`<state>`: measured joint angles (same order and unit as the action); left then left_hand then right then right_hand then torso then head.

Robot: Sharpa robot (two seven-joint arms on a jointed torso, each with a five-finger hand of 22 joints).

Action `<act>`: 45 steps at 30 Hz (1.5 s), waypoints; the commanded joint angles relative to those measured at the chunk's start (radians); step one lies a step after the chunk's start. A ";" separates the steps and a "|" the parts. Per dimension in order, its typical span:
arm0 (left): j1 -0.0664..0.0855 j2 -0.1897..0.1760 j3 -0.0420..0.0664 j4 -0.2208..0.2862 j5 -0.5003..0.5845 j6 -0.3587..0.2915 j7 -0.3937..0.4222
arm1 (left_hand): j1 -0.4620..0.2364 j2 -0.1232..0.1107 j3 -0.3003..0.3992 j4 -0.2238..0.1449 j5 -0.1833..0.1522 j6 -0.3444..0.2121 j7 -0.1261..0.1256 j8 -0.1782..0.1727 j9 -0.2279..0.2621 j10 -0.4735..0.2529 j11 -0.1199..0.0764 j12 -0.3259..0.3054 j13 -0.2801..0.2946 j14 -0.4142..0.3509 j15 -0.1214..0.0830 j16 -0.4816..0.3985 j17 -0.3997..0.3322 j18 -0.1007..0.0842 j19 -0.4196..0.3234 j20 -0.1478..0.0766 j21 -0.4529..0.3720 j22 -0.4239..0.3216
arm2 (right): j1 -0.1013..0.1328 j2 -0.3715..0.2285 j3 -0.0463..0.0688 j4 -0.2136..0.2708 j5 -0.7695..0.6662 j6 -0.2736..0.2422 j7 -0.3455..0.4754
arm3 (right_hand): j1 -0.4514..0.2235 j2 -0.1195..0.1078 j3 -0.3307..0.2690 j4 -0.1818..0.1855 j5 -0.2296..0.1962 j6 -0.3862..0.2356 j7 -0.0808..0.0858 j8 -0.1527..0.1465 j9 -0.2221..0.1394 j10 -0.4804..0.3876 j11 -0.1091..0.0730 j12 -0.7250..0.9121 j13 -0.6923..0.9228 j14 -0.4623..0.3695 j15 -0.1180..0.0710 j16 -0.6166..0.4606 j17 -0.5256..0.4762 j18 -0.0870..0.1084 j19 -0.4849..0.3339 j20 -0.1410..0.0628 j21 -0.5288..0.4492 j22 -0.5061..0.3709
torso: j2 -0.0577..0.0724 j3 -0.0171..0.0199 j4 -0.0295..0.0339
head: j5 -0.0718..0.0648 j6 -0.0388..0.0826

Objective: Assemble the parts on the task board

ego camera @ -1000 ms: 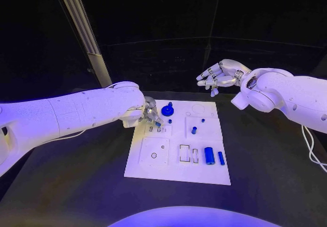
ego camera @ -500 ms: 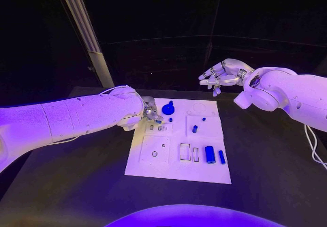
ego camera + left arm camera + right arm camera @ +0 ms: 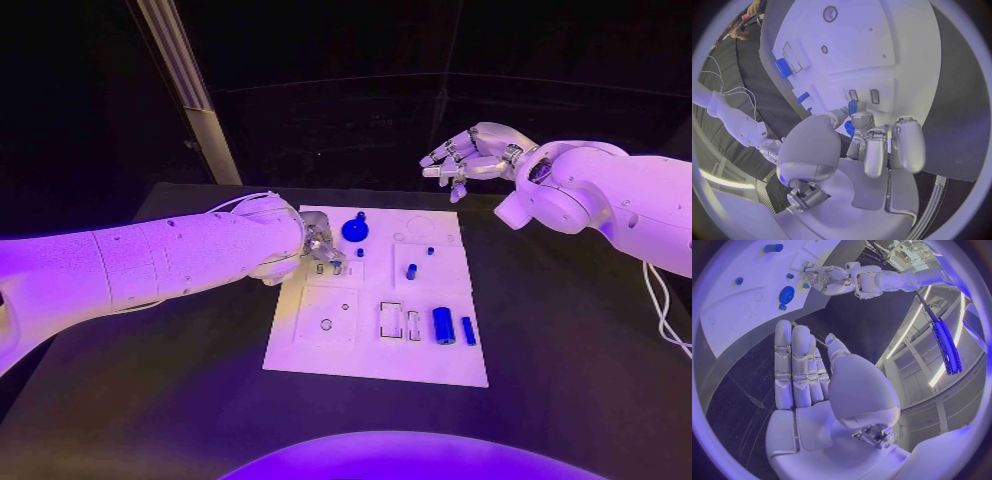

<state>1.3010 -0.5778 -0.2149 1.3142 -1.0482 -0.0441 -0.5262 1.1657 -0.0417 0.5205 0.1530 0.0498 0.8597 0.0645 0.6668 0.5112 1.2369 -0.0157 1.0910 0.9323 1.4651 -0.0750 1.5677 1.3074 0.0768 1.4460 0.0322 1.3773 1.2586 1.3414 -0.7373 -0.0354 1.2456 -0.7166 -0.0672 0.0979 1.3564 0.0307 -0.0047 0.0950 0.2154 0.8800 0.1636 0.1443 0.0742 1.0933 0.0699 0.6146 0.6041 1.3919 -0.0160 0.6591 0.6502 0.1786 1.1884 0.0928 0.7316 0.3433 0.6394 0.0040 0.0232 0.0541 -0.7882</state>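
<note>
Left hand (image 3: 317,245) has crept along the task board (image 3: 378,345) — fingers pinching a blue part (image 3: 852,106) (right hand (image 3: 469,157) spread, empty).

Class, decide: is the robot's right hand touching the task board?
Apart. In the head view the right hand is raised beyond the task board's far edge, dark background between them; the right wrist view also shows open fingers holding nothing.

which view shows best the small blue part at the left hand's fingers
The left wrist view: the blue part sits at the left hand's fingers, over the task board. The head view shows it small; the right wrist view shows it tiny.
</note>
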 commanded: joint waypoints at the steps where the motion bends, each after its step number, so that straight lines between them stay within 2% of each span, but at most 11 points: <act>1: 0.000 -0.003 0.000 0.004 -0.025 0.022 -0.001 | 0.001 0.006 0.145 -0.140 0.002 0.001 -0.006 0.006 0.002 0.008 0.000 0.007 0.002 0.106 -0.002 0.003 0.263 -0.014 0.006 0.000 0.005 0.004 | 0.002 0.001 0.000 0.001 0.011 0.003 0.008 | -0.008 0.001 -0.001 0.005 0.000 -0.006 -0.001 0.004 -0.001 -0.003 0.002 -0.006 -0.001 0.000 0.006 -0.005 -0.001 0.005 0.005 0.000 -0.007 -0.001 | 0.000 0.0006 0.0000 | -0.002 -0.001; 10: -0.001 0.003 0.000 0.008 -0.025 0.076 -0.012 | 0.000 0.002 0.152 -0.145 0.002 0.002 -0.007 0.007 0.003 0.010 -0.001 0.008 0.003 0.106 -0.003 0.003 0.263 -0.015 0.009 0.000 0.009 0.009 | 0.002 0.003 0.000 -0.001 0.011 0.005 0.007 | -0.008 0.001 -0.001 0.005 0.000 -0.006 -0.001 0.004 -0.001 -0.003 0.002 -0.006 -0.001 0.000 0.006 -0.005 -0.001 0.005 0.005 0.000 -0.007 -0.001 | 0.000 -0.0006 0.0000 | 0.007 -0.006; 17: -0.001 0.004 0.000 0.008 -0.025 0.109 -0.023 | -0.010 -0.006 0.173 -0.152 0.023 0.003 -0.007 0.011 0.007 0.005 -0.001 -0.002 -0.009 0.106 -0.003 0.003 0.263 -0.015 0.009 -0.001 0.009 0.010 | 0.002 0.006 0.000 -0.004 0.011 0.006 0.006 | -0.006 0.001 -0.001 0.004 0.001 -0.008 -0.001 0.004 -0.001 -0.005 0.002 -0.007 -0.002 -0.002 0.007 -0.012 -0.004 0.005 0.005 0.000 -0.009 -0.002 | -0.001 -0.0001 0.0008 | 0.005 -0.008; 37: -0.001 0.004 0.001 0.002 -0.025 0.111 -0.040 | -0.016 -0.008 0.178 -0.152 0.027 0.005 -0.007 0.013 0.009 0.006 -0.001 -0.003 -0.010 0.106 -0.003 0.003 0.263 -0.016 0.009 -0.001 0.011 0.013 | 0.002 0.011 0.000 -0.009 0.011 0.012 0.005 | -0.005 0.001 -0.002 0.005 0.001 -0.009 0.000 0.004 -0.001 -0.007 0.002 -0.008 -0.002 -0.003 0.007 -0.016 -0.006 0.005 0.005 0.001 -0.011 -0.003 | 0.000 0.0003 0.0013 | 0.005 -0.009; 45: -0.001 0.010 0.001 -0.008 -0.025 0.113 -0.046 | -0.037 -0.008 0.187 -0.144 0.031 0.009 -0.008 0.018 0.013 0.013 -0.002 0.001 -0.005 0.106 -0.004 0.003 0.263 -0.016 0.011 -0.001 0.013 0.017 | 0.002 0.014 0.000 -0.011 0.007 0.015 0.006 | -0.005 0.001 -0.002 0.005 0.001 -0.009 0.000 0.004 -0.001 -0.007 0.002 -0.008 -0.002 -0.003 0.007 -0.016 -0.006 0.005 0.005 0.001 -0.011 -0.003 | 0.000 -0.0001 -0.0013 | 0.005 -0.011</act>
<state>1.3024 -0.5675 -0.2112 1.3107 -1.0643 0.0484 -0.5512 1.1299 -0.0569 0.5675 0.1448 0.0758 0.8655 0.0628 0.6778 0.5238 1.2407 -0.0160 1.0909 0.9264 1.4651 -0.0750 1.5677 1.3074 0.0768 1.4494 0.0289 1.3873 1.2751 1.3412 -0.7234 -0.0355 1.2359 -0.7123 -0.0629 0.0972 1.3566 0.0307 -0.0047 0.0949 0.2154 0.8801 0.1636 0.1444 0.0743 1.0933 0.0698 0.6106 0.6036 1.3918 -0.0160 0.6466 0.6449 0.1785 1.1884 0.0928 0.7268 0.3408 0.6393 0.0040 0.0233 0.0600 -0.7984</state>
